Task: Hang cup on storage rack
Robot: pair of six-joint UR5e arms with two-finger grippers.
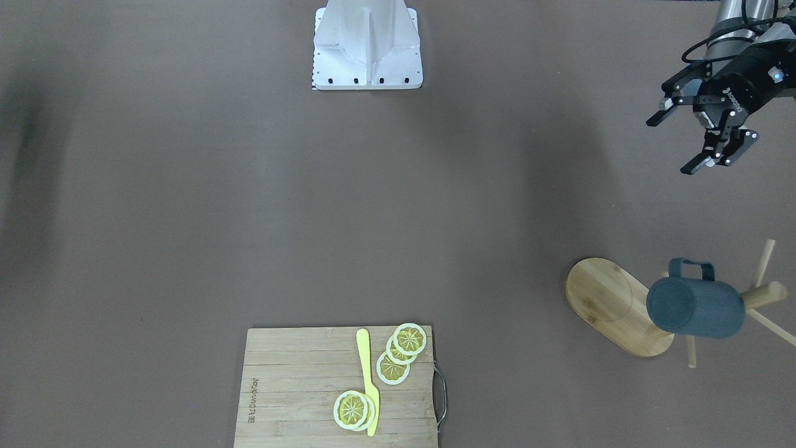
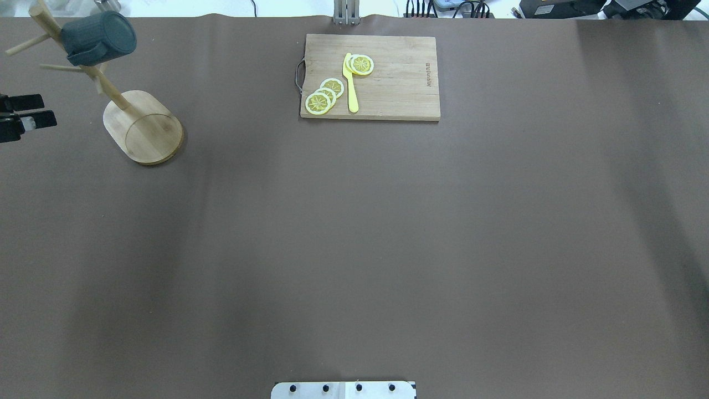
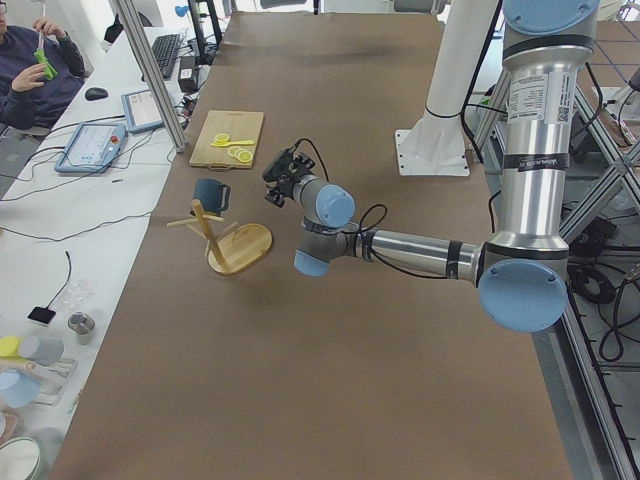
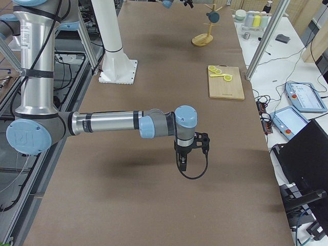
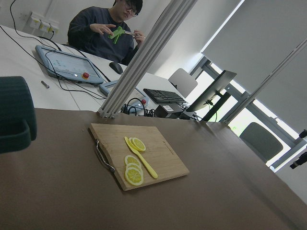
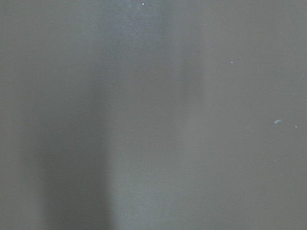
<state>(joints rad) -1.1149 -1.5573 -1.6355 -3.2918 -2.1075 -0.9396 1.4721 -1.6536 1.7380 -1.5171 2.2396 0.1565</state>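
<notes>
1. Cup – dark teal-blue – was up on the storage rack, off the table. It lay on its side against the upper post among the pegs, closed base showing and squarish handle turned toward the robot. I could not tell which peg carried it.
2. The rack stood on its oval base near the operators' edge, on the robot's left side.
3. Left gripper hung in the air on the robot's side of the rack, well apart from the cup. Jaws were spread wide with nothing between them.
4. Right gripper showed only in the exterior right view, pointing down above bare table, far from the rack. I could not tell how its jaws stood. Its wrist camera saw only brown table cover.
5. A bamboo cutting board lay at mid-table on the operators' edge, carrying lemon slices and a yellow knife.
6. A seated person showed beyond the table – left wrist view.
</notes>
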